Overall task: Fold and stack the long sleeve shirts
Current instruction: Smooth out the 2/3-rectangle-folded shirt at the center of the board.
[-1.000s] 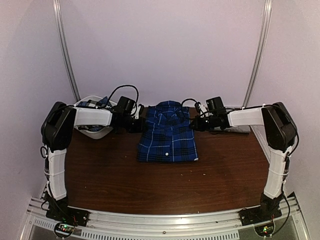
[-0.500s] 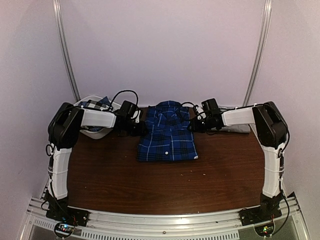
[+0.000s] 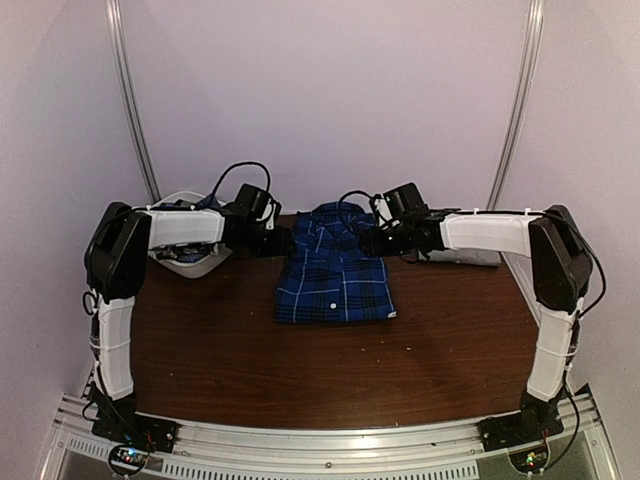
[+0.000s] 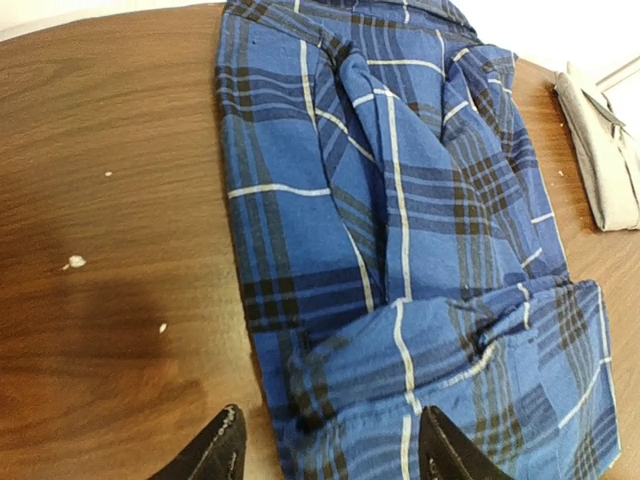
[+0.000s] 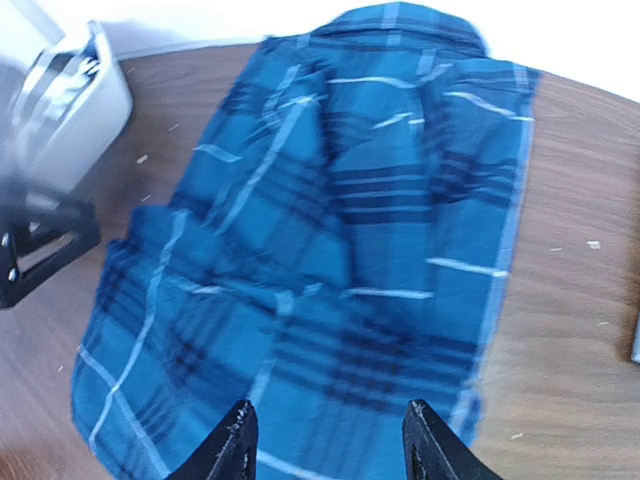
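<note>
the folded blue plaid shirt (image 3: pixel 335 278) lies flat near the middle of the worktop (image 3: pixel 300 370), collar toward the far wall, a little closer to the back edge than the front. the left gripper (image 4: pixel 332 452) hangs over the shirt's left edge up near the collar end. its jaws are spread wide with nothing between them; in the left wrist view one fingertip sits over bare wood and the other over plaid cloth. whether either tip touches the fabric cannot be told.

the right gripper (image 5: pixel 330 440) faces it from the shirt's other side, also spread wide and empty, both fingertips over the plaid in its own blurred view. the two grippers are level with each other, the upper part of the shirt between them.

a folded grey shirt (image 4: pixel 603 150) lies on the worktop to the right of the plaid one, apart from it. a white basket (image 3: pixel 192 262) with cloth inside sits at the back left corner, behind the left arm.
</note>
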You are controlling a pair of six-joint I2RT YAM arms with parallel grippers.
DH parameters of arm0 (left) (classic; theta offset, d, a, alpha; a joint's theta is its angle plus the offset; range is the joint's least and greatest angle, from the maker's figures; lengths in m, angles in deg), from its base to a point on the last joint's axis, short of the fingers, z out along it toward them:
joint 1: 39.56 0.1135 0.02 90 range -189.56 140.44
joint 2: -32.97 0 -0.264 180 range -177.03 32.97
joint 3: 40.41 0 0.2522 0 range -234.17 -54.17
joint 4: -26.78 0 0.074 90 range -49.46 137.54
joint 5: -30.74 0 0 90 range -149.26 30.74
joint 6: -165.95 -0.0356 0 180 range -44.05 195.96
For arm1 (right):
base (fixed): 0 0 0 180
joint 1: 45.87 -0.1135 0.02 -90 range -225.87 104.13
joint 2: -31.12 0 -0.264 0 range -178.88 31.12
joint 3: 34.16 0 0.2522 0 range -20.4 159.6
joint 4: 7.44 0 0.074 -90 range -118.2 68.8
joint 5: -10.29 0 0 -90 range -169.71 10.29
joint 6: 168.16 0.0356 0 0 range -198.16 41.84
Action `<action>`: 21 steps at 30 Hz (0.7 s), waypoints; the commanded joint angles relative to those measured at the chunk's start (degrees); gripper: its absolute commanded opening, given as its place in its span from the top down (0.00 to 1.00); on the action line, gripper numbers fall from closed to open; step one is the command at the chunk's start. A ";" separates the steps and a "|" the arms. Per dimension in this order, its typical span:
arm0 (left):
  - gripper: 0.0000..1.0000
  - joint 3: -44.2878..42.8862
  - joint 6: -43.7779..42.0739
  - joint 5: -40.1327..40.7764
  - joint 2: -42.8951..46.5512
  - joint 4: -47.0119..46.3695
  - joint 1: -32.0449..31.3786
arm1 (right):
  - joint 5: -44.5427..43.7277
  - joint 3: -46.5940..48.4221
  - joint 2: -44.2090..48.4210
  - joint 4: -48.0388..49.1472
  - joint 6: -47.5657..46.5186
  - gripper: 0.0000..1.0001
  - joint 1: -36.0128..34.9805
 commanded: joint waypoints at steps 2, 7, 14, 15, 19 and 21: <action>0.39 4.89 0.46 0.34 7.87 0.74 0.34 | -4.55 0.34 -0.71 -2.59 0.93 0.49 -7.19; 0.40 10.16 1.14 -2.55 12.04 -0.50 -0.49 | -7.74 2.70 -4.06 -4.57 1.92 0.48 -11.43; 0.41 13.25 1.60 -4.37 12.98 -1.27 -2.27 | -8.23 9.54 -11.96 -7.70 2.40 0.47 -11.51; 0.41 13.52 1.69 -4.70 13.01 -1.38 -2.36 | -8.23 11.01 -13.22 -8.38 2.41 0.47 -11.27; 0.42 14.64 1.85 -5.47 13.35 -1.76 -3.03 | -8.23 15.92 -17.42 -10.64 2.32 0.47 -10.06; 0.43 15.48 1.93 -5.88 13.42 -1.76 -3.38 | -8.23 17.78 -18.82 -11.62 2.66 0.45 -9.20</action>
